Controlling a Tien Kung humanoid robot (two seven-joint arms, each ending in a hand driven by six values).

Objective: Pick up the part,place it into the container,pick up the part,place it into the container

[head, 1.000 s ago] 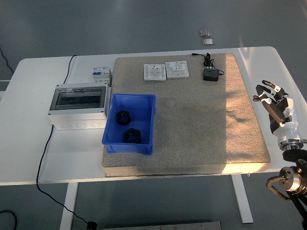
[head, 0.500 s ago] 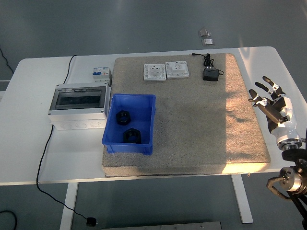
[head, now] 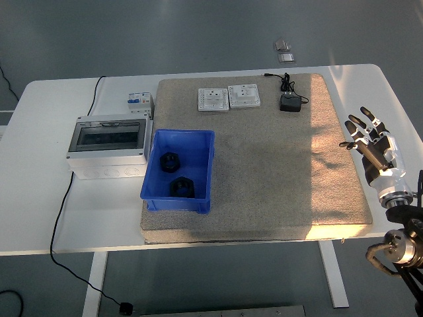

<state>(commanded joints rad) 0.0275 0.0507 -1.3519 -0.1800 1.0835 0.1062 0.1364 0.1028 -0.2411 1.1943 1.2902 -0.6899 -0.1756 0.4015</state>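
The right robot hand (head: 367, 137) hangs over the right edge of the table (head: 39, 172), just off the right side of the mat (head: 277, 178). Its fingers (head: 354, 125) are spread and nearly straight, pointing up and away, and it holds nothing. Its arm comes in from the lower right corner. The left robot hand is out of view.

The mat is tan and covers the middle and right of the table. Well apart from the hand, on the mat's left part, sits a blue bin (head: 198, 148). Two black parts lie inside it: one part (head: 171, 160) toward the far end, the other part (head: 182, 187) toward the near end.

Left of the bin, touching or just beside it, stands a grey box (head: 109, 148) with a dark clear lid, and a small breaker (head: 138, 102) sits behind it. A black cable (head: 63, 198) runs off the table's left front edge.

At the mat's far edge lie two white socket plates (head: 229, 98) side by side, with a black adapter (head: 289, 102) and its cord to their right.
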